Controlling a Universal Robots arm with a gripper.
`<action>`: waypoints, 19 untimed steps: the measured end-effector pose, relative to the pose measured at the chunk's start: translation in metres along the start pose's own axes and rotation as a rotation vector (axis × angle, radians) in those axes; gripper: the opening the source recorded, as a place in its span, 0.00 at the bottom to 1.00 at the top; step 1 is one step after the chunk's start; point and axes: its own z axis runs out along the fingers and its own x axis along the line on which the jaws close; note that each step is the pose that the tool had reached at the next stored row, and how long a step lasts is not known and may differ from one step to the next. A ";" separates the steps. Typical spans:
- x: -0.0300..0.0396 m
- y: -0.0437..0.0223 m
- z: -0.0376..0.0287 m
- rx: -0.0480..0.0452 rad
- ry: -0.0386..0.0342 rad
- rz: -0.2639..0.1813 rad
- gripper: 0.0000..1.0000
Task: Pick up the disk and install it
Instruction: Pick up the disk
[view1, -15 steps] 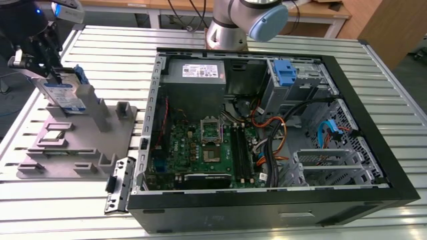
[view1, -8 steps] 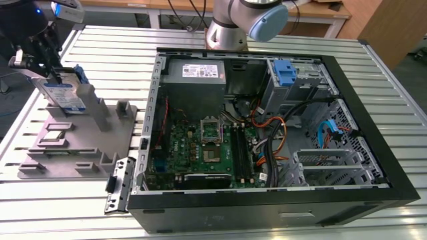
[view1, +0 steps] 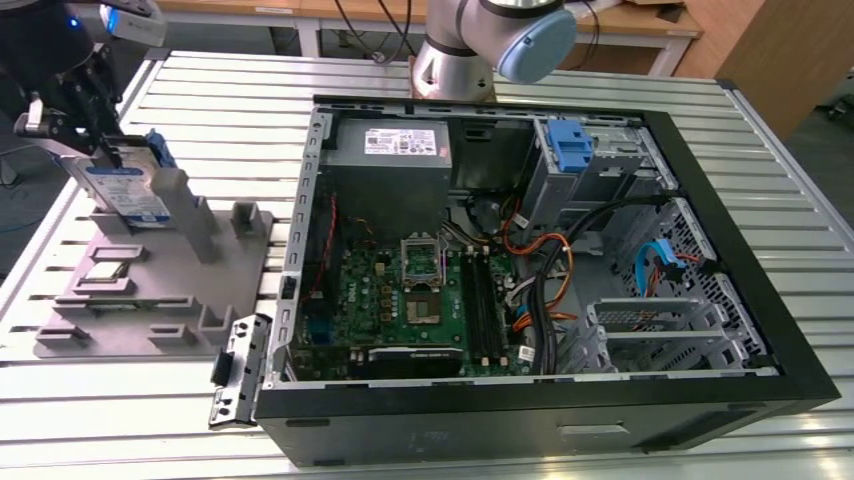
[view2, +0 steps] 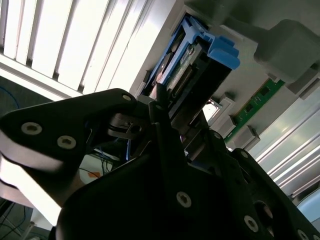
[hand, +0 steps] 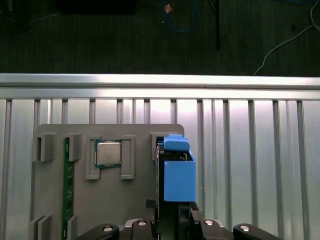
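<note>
Black jaws of the gripper (view1: 104, 148) pinch the disk (view1: 131, 195) by its upper end, one against each flat face. The first wrist view looks straight down the gripper (hand: 171, 217) onto the disk (hand: 179, 180), where a blue side rail faces the camera. In the second wrist view, the disk (view2: 200, 60) runs out from between the dark arms of the gripper (view2: 180, 110).

The disk stands upright on edge at the far corner of a grey holder plate (view1: 160, 290), at the exterior view's left, with its white and blue label showing. Whether its lower edge rests in the plate cannot be told.

On the same plate, the first wrist view shows a processor chip (hand: 107, 152) framed near the disk and a green memory stick (hand: 66, 190) farther off. The plate lies on a slatted metal surface (view1: 134, 420).

Well apart, toward the exterior view's right, an open computer case (view1: 534, 425) lies on its side — its green motherboard (view1: 400, 300), grey power supply (view1: 394, 145) and a blue latch piece (view1: 570, 145) are exposed. The arm's base (view1: 461, 50) rises behind the case.
</note>
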 end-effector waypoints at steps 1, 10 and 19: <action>0.0000 0.0000 0.0000 0.0001 -0.0001 0.003 0.35; 0.0001 0.0002 -0.0022 0.0008 -0.0006 0.013 0.35; -0.0001 0.0003 -0.0042 0.0010 -0.0008 0.013 0.35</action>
